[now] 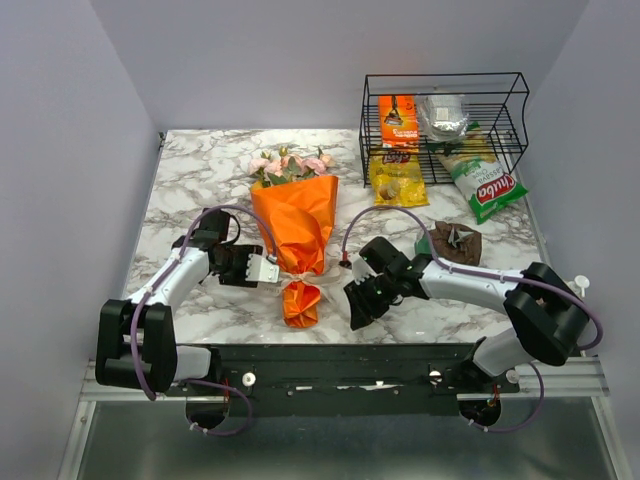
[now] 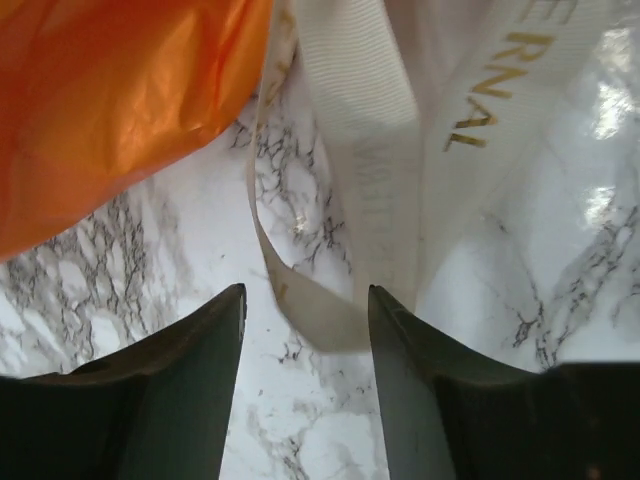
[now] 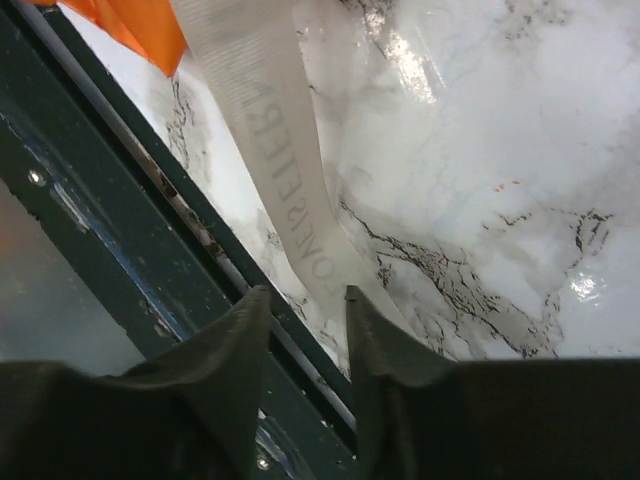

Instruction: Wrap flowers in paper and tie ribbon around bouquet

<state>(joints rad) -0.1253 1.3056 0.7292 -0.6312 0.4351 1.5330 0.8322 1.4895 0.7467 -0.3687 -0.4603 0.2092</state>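
The bouquet lies in the middle of the marble table: pink and cream flowers [image 1: 290, 165] at the far end, orange paper [image 1: 297, 215] narrowing to a waist, and a flared tail [image 1: 300, 303] near the front edge. My left gripper [image 1: 262, 268] sits just left of the waist and my right gripper [image 1: 352, 290] just right of the tail. In the left wrist view the cream ribbon [image 2: 360, 150] hangs down beside the paper [image 2: 120, 100], the bend of its loop between the spread fingers of the left gripper [image 2: 305, 300], unclamped. The right gripper [image 3: 305, 295] stands open, with the ribbon [image 3: 265, 150] running past its right fingertip.
A black wire basket [image 1: 445, 125] with snack packets stands at the back right. A yellow packet [image 1: 398, 178], a green and white packet [image 1: 487, 185] and a brown wrapper [image 1: 455, 240] lie in front of it. The dark rail [image 3: 110, 200] marks the table's front edge.
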